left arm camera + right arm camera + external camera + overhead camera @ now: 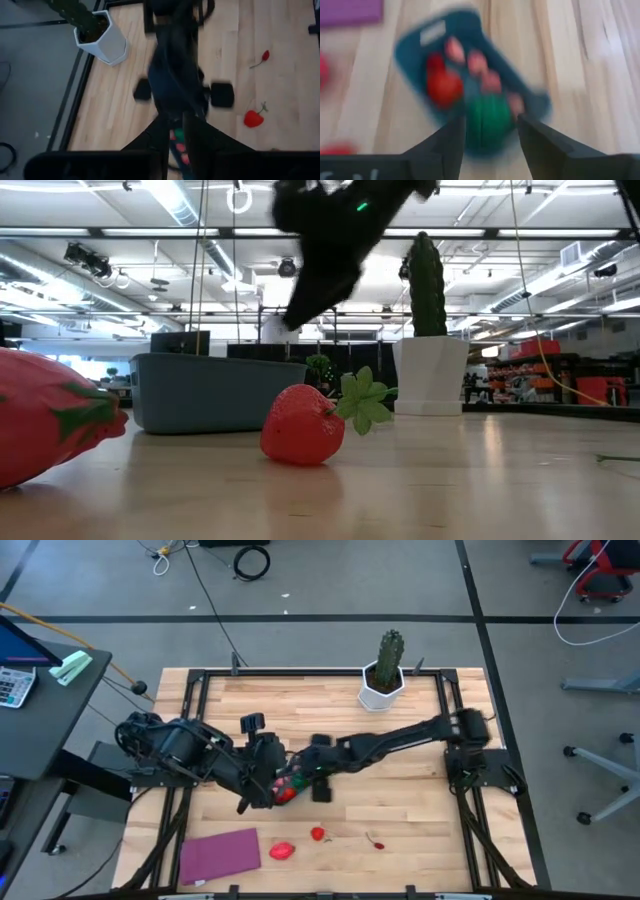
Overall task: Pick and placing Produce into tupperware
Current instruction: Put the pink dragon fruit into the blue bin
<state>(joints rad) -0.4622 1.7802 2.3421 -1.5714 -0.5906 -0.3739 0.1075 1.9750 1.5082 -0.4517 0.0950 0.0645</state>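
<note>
front edge: a purple mat (218,855) lies flat at the near left corner of the worktop (420,830); just beside it sits a big red fruit (282,851), which fills the left edge of the low view.
loose produce: a strawberry (318,834) with a green leaf lies a little farther in, and a small red piece on a thin stem (377,842) lies to its right; all three are apart from each other and from the container.
container: the teal-blue tub (470,80) sits near the middle of the worktop, left of centre, holding red and pink pieces and one green piece (487,120); in the high view both arms cover most of it.
right gripper (491,131): hangs over the tub, fingers (447,145) spread apart on either side of the green piece; the blur hides whether they touch it, so a hold cannot be told.
left gripper (174,135): at the tub's left side, meeting the right arm there; its fingers stand close together, and i cannot tell whether they are fully closed or pinch anything.
in the way: the right arm crosses straight in front of the left wrist camera, hiding most of the tub from it.
far side: a green cactus (389,653) in a white pot (381,688) stands at the back edge, well apart from the arms.
</note>
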